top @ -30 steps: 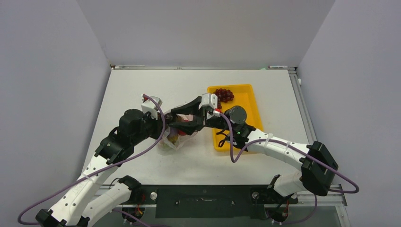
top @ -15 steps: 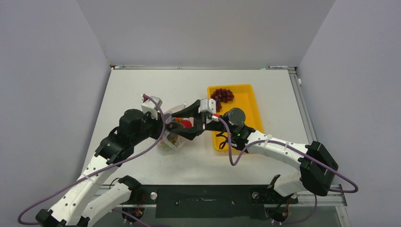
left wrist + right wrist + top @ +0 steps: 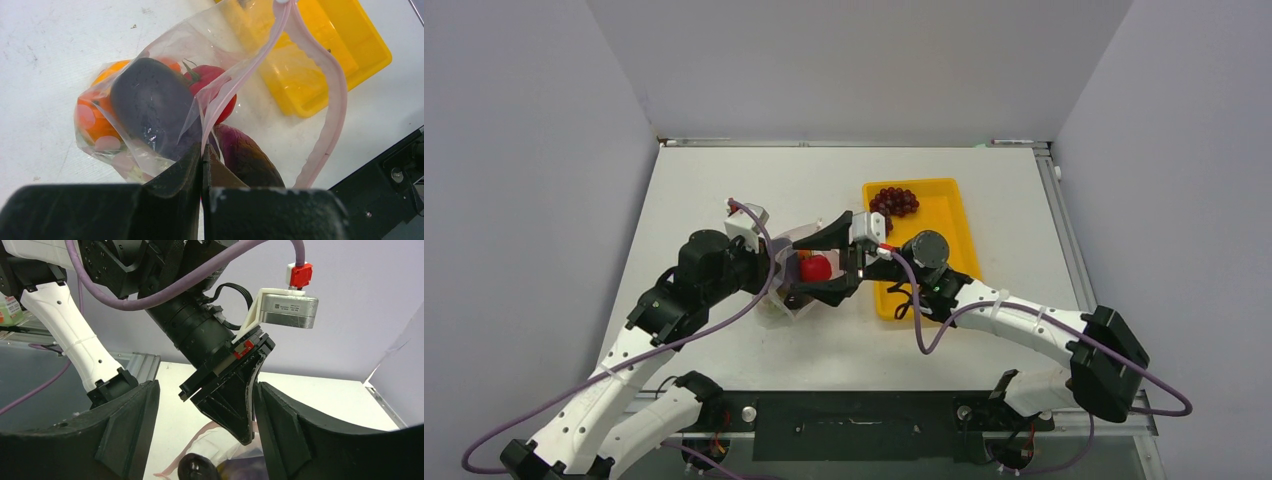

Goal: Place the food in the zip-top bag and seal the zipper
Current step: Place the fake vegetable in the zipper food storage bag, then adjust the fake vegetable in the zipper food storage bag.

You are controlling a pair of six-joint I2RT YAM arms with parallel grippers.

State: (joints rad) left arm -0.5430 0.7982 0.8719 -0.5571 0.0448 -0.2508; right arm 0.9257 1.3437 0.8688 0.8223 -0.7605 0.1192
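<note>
Loading: clamping left tool (image 3: 202, 150) on zipper (image 3: 226, 89) to prop zip-top bag (image 3: 165, 55) open, holding right tool (image 3: 802, 266) apart above the mouth after dropping dark purple food inside

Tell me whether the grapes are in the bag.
No, the grapes lie in the tray, apart from the bag.
</note>
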